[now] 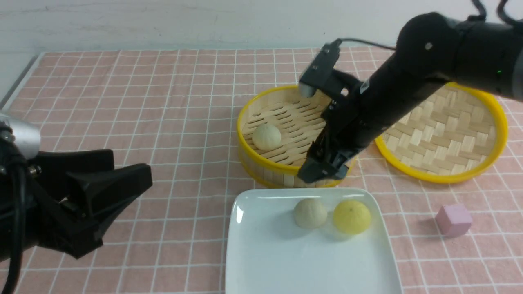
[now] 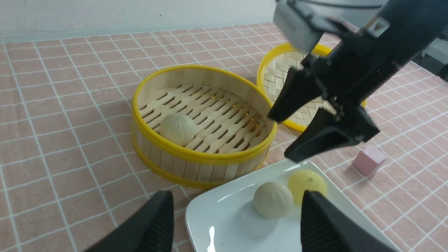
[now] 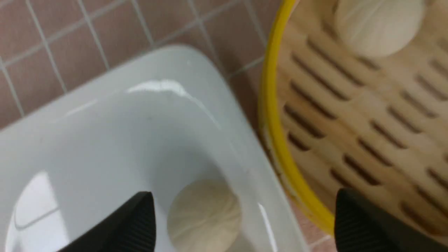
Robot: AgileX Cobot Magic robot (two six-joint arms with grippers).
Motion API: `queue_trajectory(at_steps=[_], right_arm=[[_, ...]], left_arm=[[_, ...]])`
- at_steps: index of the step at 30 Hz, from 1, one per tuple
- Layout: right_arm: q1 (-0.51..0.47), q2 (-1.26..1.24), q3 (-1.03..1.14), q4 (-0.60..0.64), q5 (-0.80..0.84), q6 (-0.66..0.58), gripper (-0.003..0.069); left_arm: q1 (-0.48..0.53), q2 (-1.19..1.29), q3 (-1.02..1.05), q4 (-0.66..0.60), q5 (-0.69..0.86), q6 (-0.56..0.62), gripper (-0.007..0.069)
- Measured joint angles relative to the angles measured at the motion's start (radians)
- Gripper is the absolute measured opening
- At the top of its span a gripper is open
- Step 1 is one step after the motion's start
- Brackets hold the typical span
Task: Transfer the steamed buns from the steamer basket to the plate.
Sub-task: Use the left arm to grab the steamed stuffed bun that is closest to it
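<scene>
Right gripper [image 1: 322, 169]: jaws spread wide, nothing between them; tips hang over the near rim of the steamer basket [image 1: 278, 176] and the far edge of the plate [image 1: 265, 253]
Left gripper [image 1: 132, 171]: jaws wide apart, empty; well to the left of the right gripper, clear of plate and basket
Buns on plate: cream bun [image 1: 310, 213] just below the right gripper's tips; yellow bun [image 1: 352, 217] just beside it, on its right
Bun in basket: second cream bun [image 1: 266, 136] on the slatted floor, beyond the right gripper and to its left
</scene>
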Motion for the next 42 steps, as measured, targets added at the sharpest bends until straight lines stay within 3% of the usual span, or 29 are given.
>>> queue_trajectory(at_steps=[9, 18, 23, 27, 29, 32, 38, 42], right_arm=[[0.0, -0.323, 0.0, -0.194, -0.145, 0.237, 0.0534], [0.0, -0.589, 0.019, -0.513, -0.084, 0.576, 0.0528], [0.0, -0.699, 0.068, -0.535, -0.037, 0.599, 0.0528], [0.0, -0.822, 0.147, -0.526, -0.014, 0.613, 0.0528], [0.0, -0.85, 0.166, -0.522, -0.012, 0.618, 0.0528], [0.0, -0.963, 0.248, -0.508, -0.005, 0.625, 0.0528], [0.0, -1.123, 0.382, -0.505, -0.002, 0.627, 0.0528], [0.0, -1.2, 0.456, -0.505, -0.003, 0.628, 0.0528]], left_arm=[[0.0, 0.0, 0.0, 0.0, 0.0, 0.004, 0.0491], [0.0, 0.0, 0.0, -0.008, -0.007, 0.056, 0.0491], [0.0, 0.006, 0.0, -0.084, -0.047, 0.122, 0.0491], [0.0, 0.091, 0.0, -0.261, -0.063, 0.268, 0.0491], [0.0, 0.12, 0.0, -0.292, -0.05, 0.309, 0.0491], [0.0, 0.251, -0.004, -0.394, 0.031, 0.439, 0.0491], [0.0, 0.418, -0.101, -0.395, 0.085, 0.521, 0.0491], [0.0, 0.523, -0.241, -0.348, 0.09, 0.468, 0.0491]])
